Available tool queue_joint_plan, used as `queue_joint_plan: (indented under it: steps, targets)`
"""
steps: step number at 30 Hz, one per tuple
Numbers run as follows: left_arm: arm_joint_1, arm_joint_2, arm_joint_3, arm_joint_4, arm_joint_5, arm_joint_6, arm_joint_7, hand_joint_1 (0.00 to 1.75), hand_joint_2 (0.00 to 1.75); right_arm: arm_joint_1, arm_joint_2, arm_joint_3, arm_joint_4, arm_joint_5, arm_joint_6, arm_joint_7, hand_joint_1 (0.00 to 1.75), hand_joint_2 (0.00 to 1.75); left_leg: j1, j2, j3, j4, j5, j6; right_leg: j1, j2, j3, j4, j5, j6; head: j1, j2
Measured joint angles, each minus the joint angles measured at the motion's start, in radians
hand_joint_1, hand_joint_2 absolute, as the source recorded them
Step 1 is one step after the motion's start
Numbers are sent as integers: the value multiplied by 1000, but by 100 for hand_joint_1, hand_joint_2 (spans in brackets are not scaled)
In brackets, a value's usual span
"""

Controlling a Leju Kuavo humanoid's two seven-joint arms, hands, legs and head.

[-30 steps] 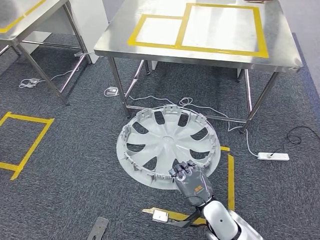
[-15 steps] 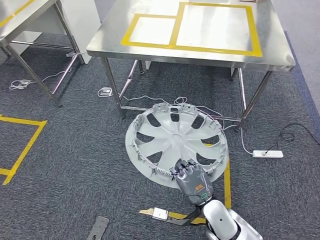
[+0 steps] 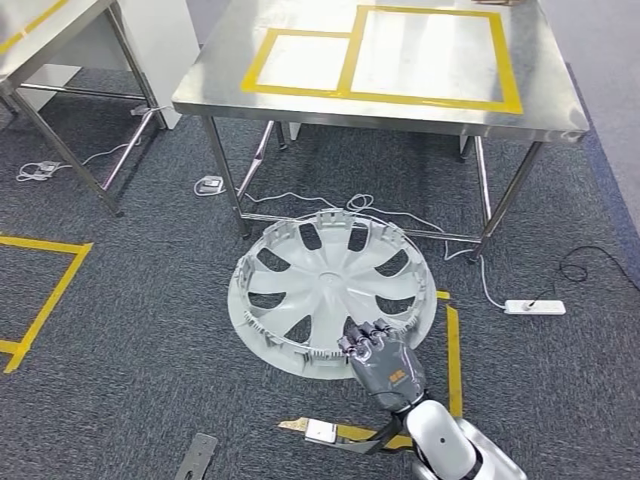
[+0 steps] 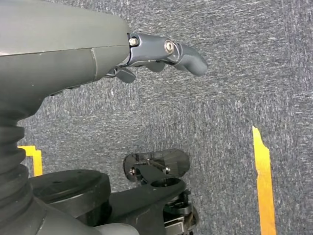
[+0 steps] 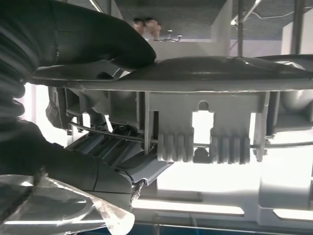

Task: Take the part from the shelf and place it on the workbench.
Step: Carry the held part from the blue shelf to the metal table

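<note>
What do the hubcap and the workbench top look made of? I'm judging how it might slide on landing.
The hubcap looks like moulded plastic with a matte silver-grey finish: broad spokes, and ribbed clips along its rim in the right wrist view. The workbench top looks like brushed stainless steel, showing a soft sheen; yellow tape marks it.

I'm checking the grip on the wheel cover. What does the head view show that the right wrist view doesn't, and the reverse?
Head view alone: the whole wheel cover carried flat above the carpet, the steel workbench with yellow taped squares ahead, and a power strip on the floor.

Right wrist view alone: the cover's underside close up, with its clips and wire ring along the rim.

Both: the right hand gripping the cover's near edge.
</note>
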Motion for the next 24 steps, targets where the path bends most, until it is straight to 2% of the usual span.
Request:
queue_joint_plan:
  steps: [2,3,5,6,7,8,9,11,12,13,15,17,19,21,22,23,24]
  targets:
    - [0,0,0,0,0,0,-1,0,175,-1,0,0,1,1,0,0,154,175,2,1,-8,22,-17,-11,-4,2,2,-4,4,-10,-2,0]
    - [-1,1,0,0,0,0,-2,0,175,-1,0,0,1,1,0,0,154,175,4,1,-21,56,-39,-17,-6,2,3,-6,6,-14,-4,0]
    - [-1,1,0,0,1,0,-4,0,175,-1,0,0,1,1,0,0,154,175,10,0,-73,174,-99,-29,-7,3,5,-7,5,-20,-6,0]
    - [0,1,0,0,1,0,-5,0,175,-1,0,0,1,1,0,0,154,175,13,0,-100,231,-120,-32,-7,4,5,-6,5,-21,-6,0]
    - [1,1,0,0,1,0,-5,0,175,0,0,0,1,2,0,0,154,175,16,0,-118,268,-128,-34,-7,5,5,-6,4,-21,-6,0]
    - [1,1,0,0,1,0,-5,0,175,1,0,0,1,1,0,1,154,175,18,0,-117,265,-113,-34,-8,8,7,-6,4,-21,-6,0]
    - [1,2,0,0,1,0,-5,0,175,1,0,0,2,1,0,1,154,175,20,0,-99,223,-81,-34,-8,10,9,-6,3,-20,-6,0]
    - [0,2,0,0,1,0,-5,0,175,0,0,0,1,1,0,2,154,175,21,-4,-39,89,-13,-30,-8,17,12,-6,0,-14,-6,0]
    - [0,2,0,0,1,0,-6,0,175,-1,0,0,1,1,0,2,154,175,20,-6,-16,39,2,-27,-8,20,11,-5,0,-9,-6,0]
    - [-1,2,0,0,1,0,-6,0,175,-1,0,0,1,1,0,2,154,175,18,-8,-4,12,5,-24,-7,22,10,-6,0,-3,-6,0]
    - [-2,2,0,0,1,0,-7,0,175,-2,0,-1,1,1,0,2,154,175,14,-8,-1,1,0,-15,-8,24,9,-10,3,11,-5,0]
    - [-2,2,0,0,1,0,-8,0,175,-2,0,-1,1,1,0,2,154,175,16,-6,2,-7,4,-1,-9,20,2,1,-10,22,-3,0]
    - [-4,1,0,0,2,0,-8,0,175,-2,0,-1,1,1,0,2,154,175,17,-3,5,-14,8,12,-9,15,-38,82,-56,26,0,0]
    - [-4,1,0,0,2,0,-8,0,175,-2,0,-1,1,1,0,1,154,175,14,-1,5,-15,7,18,-8,13,-101,213,-111,27,2,0]
    - [-4,1,1,0,2,0,-8,0,175,-1,-1,-1,1,1,0,1,154,175,12,1,5,-15,7,19,-8,13,-123,256,-120,26,2,0]
    - [-3,1,1,0,2,0,-8,0,175,0,-1,-1,1,1,0,1,154,175,10,3,6,-15,7,20,-8,12,-127,263,-111,26,2,0]
    - [-3,0,1,0,2,0,-8,0,175,1,-1,-1,2,1,0,1,154,175,8,4,7,-14,6,20,-7,11,-114,234,-85,23,2,0]
